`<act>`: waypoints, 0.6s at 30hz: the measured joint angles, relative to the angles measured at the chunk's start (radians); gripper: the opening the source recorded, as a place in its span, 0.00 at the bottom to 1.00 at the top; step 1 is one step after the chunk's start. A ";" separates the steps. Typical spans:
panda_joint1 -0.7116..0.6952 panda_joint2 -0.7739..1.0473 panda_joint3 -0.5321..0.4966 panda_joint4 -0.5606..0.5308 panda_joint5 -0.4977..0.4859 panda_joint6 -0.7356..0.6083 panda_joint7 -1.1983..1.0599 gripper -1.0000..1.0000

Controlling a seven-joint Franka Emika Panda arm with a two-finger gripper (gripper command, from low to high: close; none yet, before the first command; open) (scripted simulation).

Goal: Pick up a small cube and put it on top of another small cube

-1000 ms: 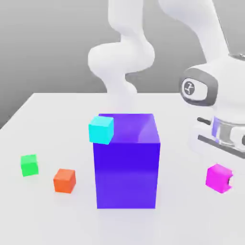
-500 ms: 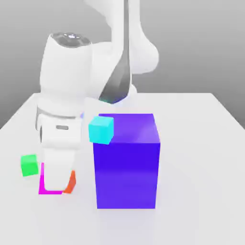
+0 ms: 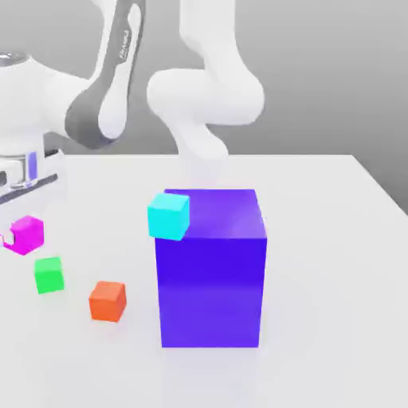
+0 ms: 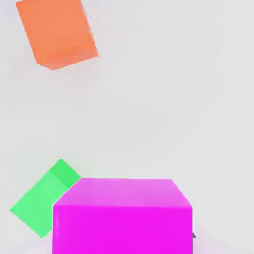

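Item: magenta cube [image 3: 26, 234], clamped in your gripper [image 3: 9, 237] near the table's [image 3: 319, 239] edge; centre it squarely over green cube [image 3: 49, 274] before lowering.

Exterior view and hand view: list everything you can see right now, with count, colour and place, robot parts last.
magenta cube: 1, magenta, held above the table at the exterior view's left, over the green cube
green cube: 1, bright green, on the table
orange cube: 1, orange, on the table between green cube and big block
big block: 1, blue-purple, table centre
cyan cube: 1, cyan, at the block's upper corner
table: 1, white
arm: 1, white, fingers shut on the magenta cube
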 joint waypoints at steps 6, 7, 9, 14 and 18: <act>-0.023 0.009 -0.056 -0.043 0.089 0.030 -0.008 0.00; -0.020 0.015 -0.058 -0.042 0.099 0.038 -0.014 0.00; -0.012 0.029 -0.063 -0.042 0.119 0.055 -0.028 0.00; 0.009 0.071 -0.070 -0.040 0.186 0.096 -0.074 0.00; 0.026 0.111 -0.070 -0.038 0.255 0.129 -0.123 0.00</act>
